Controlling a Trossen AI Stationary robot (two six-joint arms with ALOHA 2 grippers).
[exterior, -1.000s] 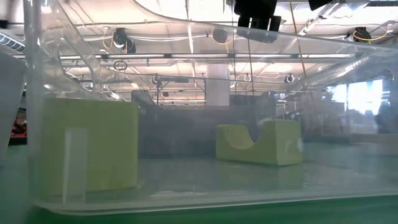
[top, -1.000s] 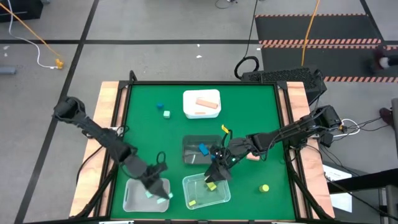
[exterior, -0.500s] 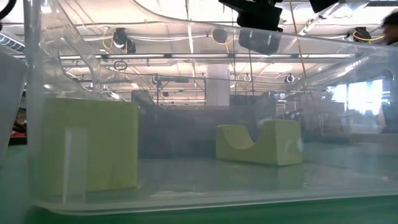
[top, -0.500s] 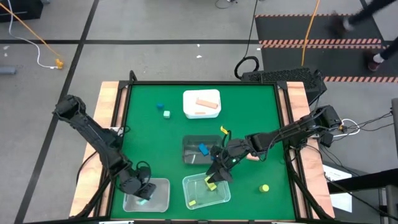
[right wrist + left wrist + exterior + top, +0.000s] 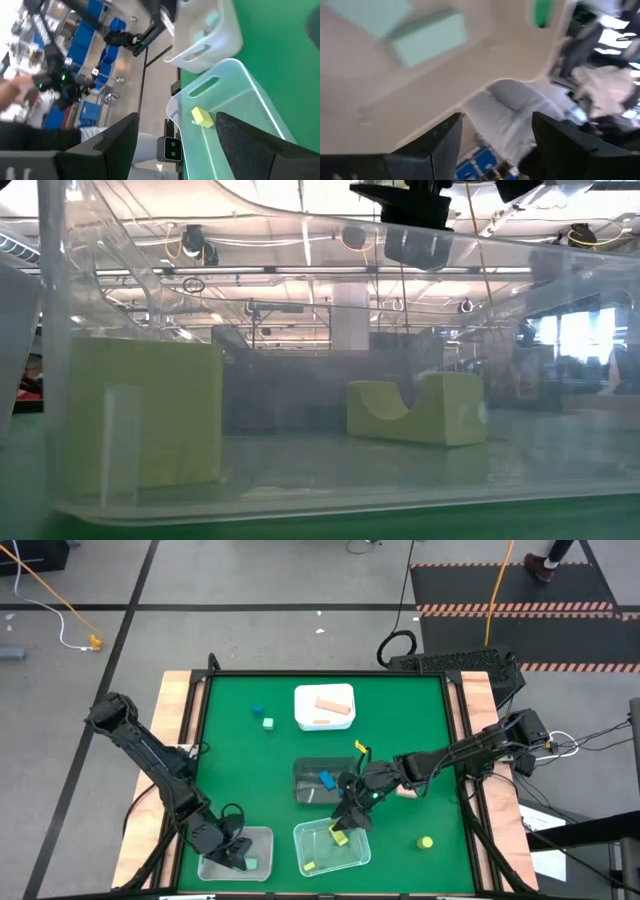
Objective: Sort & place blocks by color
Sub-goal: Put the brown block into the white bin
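Here, the left gripper [image 5: 232, 852] is hovering with fingers spread inside the smooth pale bin [image 5: 262, 840]; the right gripper [image 5: 345, 823], also spread, is hanging over the clear plastic bin [image 5: 362, 852].

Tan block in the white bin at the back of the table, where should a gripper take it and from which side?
Probably from straight above, at the middle of the tan block, with the jaws closing on its two long sides. It lies flat and slanted in the white bin, whose walls would block a sideways approach.
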